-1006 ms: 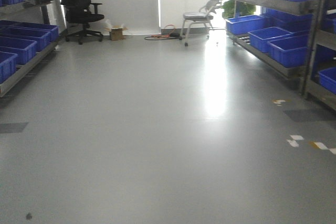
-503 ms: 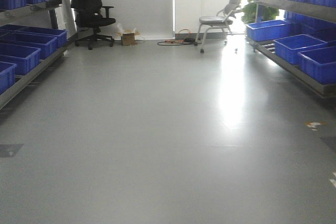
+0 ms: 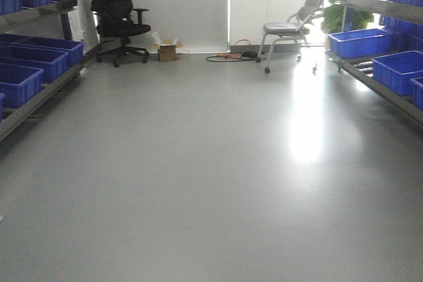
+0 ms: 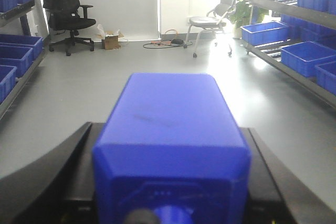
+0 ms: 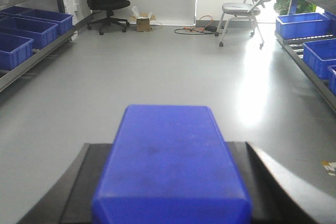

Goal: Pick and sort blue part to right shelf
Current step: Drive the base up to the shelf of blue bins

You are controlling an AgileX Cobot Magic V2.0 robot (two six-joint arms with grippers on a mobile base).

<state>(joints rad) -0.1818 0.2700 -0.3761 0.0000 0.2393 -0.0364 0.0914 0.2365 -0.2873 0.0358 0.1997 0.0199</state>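
In the left wrist view, the blue part fills the middle, with its sloped shoulder and knob toward the camera. My left gripper is shut on it, a black finger pressed against each flat side. In the right wrist view, my right gripper is shut on a second blue block; its knob end is hidden. The right shelf, a steel rack, runs along the right wall and carries blue bins. It also shows as the right shelf and the right shelf. Neither gripper appears in the front view.
A second rack with blue bins lines the left wall. At the far end stand a black office chair, a grey chair, a small cardboard box and cables. Grey floor lies between the racks.
The front view has swung left: the chairs and the right shelf slid toward the right edge. The tape marks on the floor have left the picture.
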